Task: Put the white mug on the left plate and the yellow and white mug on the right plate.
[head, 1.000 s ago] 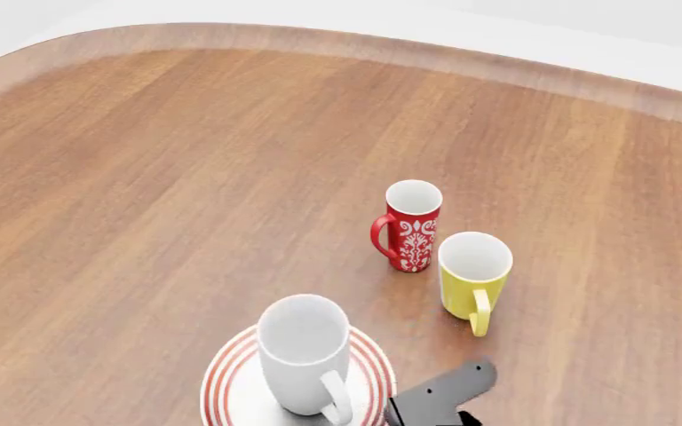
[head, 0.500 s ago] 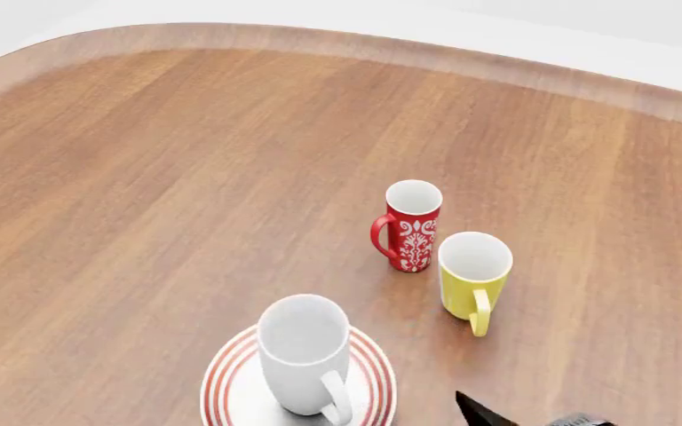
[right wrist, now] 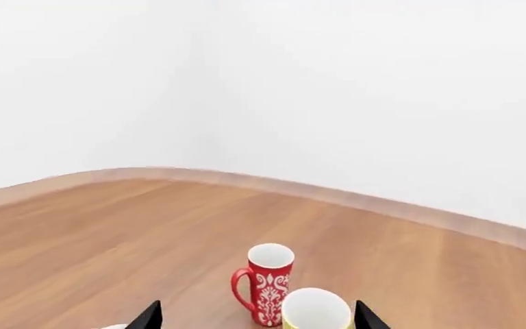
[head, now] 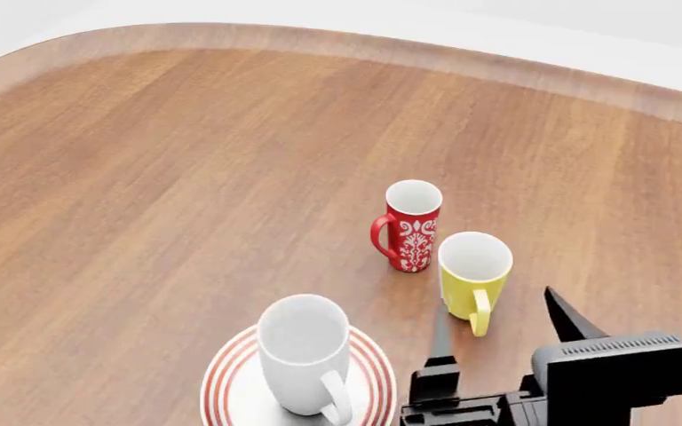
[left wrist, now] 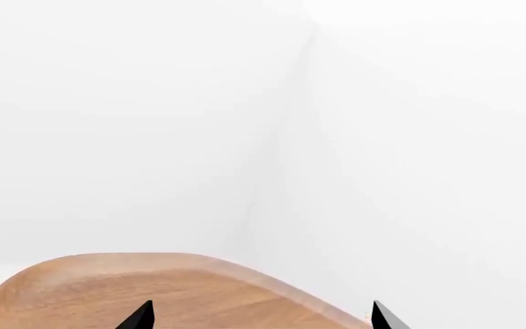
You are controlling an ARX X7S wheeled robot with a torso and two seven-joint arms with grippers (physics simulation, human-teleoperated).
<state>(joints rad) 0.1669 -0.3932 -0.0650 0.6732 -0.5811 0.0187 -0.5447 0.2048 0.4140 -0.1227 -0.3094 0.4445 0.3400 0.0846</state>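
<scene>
The white mug is being carried upright by the one plate in view, so that half looks done. The yellow and white mug is standing on the table just beside the red mug, handle toward the robot. The right gripper is being held wide apart in front of it, presumably for a straddling grasp. The left gripper is likewise spread, empty, away from the mugs. No second plate is being shown.
</scene>
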